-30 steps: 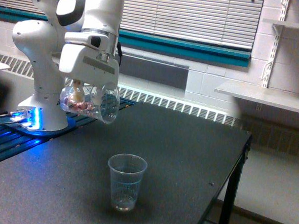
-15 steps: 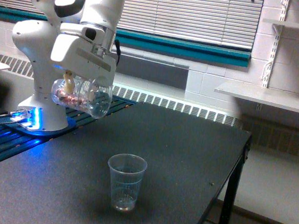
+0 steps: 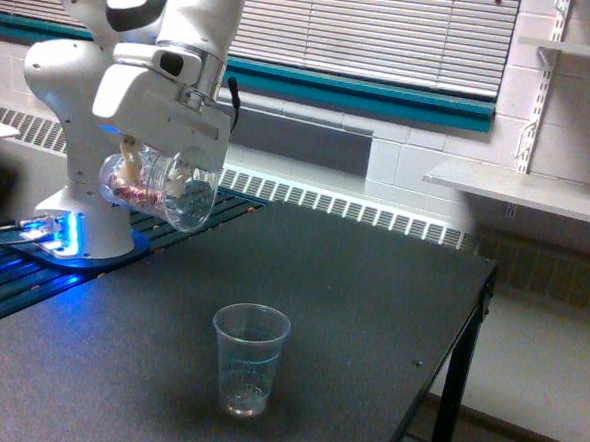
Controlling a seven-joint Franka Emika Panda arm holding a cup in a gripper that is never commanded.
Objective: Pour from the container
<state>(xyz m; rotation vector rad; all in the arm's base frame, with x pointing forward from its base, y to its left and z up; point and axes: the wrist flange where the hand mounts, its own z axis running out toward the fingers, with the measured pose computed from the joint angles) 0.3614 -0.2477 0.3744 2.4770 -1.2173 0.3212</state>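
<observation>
Overhead, the white gripper (image 3: pixel 156 167) pinches the clear, wide cylindrical container (image 3: pixel 160 187) — tipped sideways above the dark table (image 3: pixel 371 296), near its back-left corner.

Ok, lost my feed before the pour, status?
Pincer shut on container, tilted on its side, up-left of plastic cup. Pink pieces inside. Nothing between them.

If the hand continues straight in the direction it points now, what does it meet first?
The hand points almost level, so what it would meet first can't be told from the exterior view. Depth is unclear.
</observation>
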